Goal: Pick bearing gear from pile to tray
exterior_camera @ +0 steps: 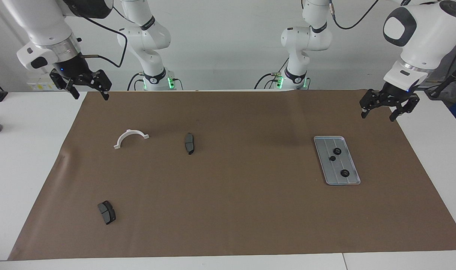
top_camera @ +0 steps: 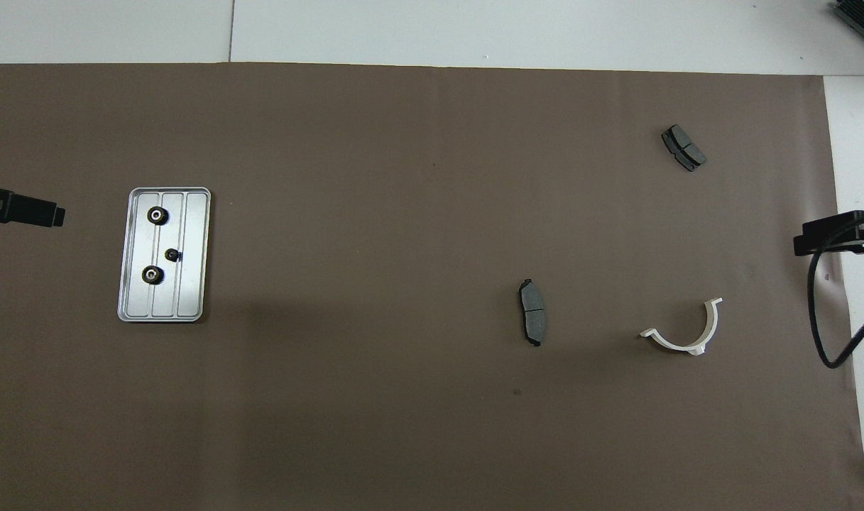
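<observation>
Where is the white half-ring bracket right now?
The white half-ring bracket lies on the brown mat toward the right arm's end of the table, beside the nearer dark grey pad.

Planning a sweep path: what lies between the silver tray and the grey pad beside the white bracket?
Only bare brown paper lies between the silver-grey grooved metal tray and dark grey curved pad; the overhead view shows it.

This is a robotics lab. Two white robot arms (exterior_camera: 149, 41) stand bolted at the edge of a plain white worktop (exterior_camera: 25, 150), their bases lit by green lamps, with black cables (exterior_camera: 435, 165) trailing from them. A sheet of brown paper (exterior_camera: 231, 210) covers most of the worktop as a working surface. The wall (exterior_camera: 228, 37) is bare and pale. A few small machine parts lie spread out on the paper, and a metal tray (exterior_camera: 327, 176) lies there too.
</observation>
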